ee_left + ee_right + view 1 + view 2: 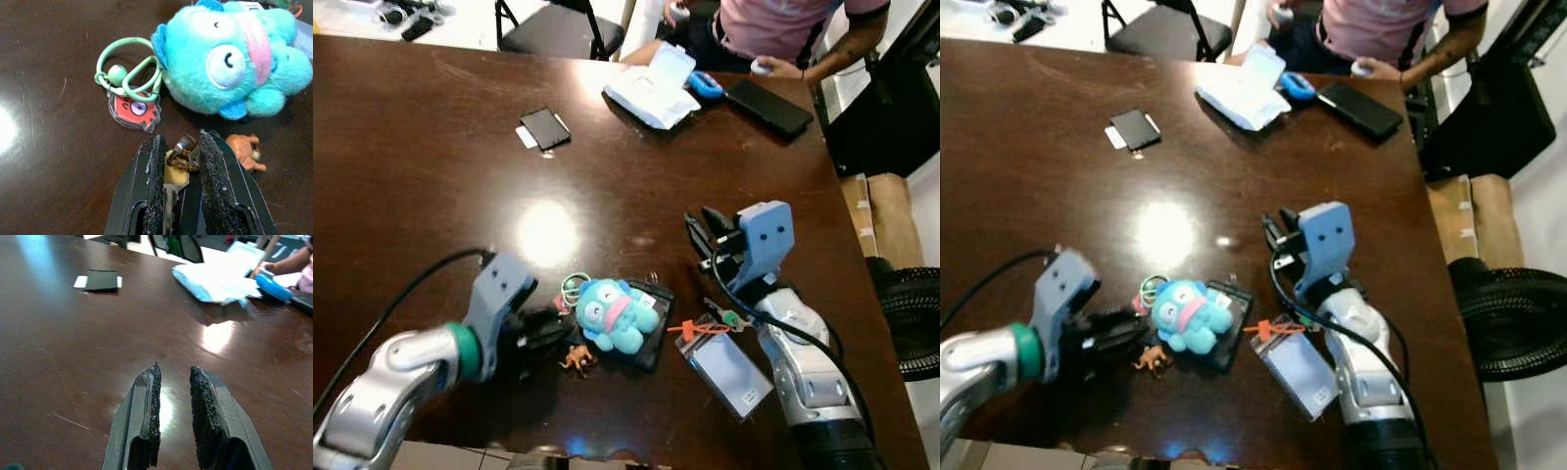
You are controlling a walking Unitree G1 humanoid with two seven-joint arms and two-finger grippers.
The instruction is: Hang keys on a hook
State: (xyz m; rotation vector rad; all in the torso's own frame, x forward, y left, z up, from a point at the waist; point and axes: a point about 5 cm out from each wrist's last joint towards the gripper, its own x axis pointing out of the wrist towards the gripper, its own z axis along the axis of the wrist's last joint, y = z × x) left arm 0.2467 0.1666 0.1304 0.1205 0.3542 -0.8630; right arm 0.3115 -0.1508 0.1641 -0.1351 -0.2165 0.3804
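The left gripper (178,161) has its jaws closed on the brass key (174,177) of a cluttered keyring with a blue plush toy (615,313), low on the dark wooden bench (431,176). Lifting and hanging remain. The right gripper (173,382) hovers with jaws narrowly apart, holding nothing.

1. The left arm (401,367) reaches in low from the near left, its wrist level with the bench.
2. The left gripper (178,161) has its jaws nearly closed, clamping a key (175,178).
3. The right arm (803,362) angles up from the near right.
4. The right gripper (173,377) hovers with its jaws slightly parted, holding nothing.
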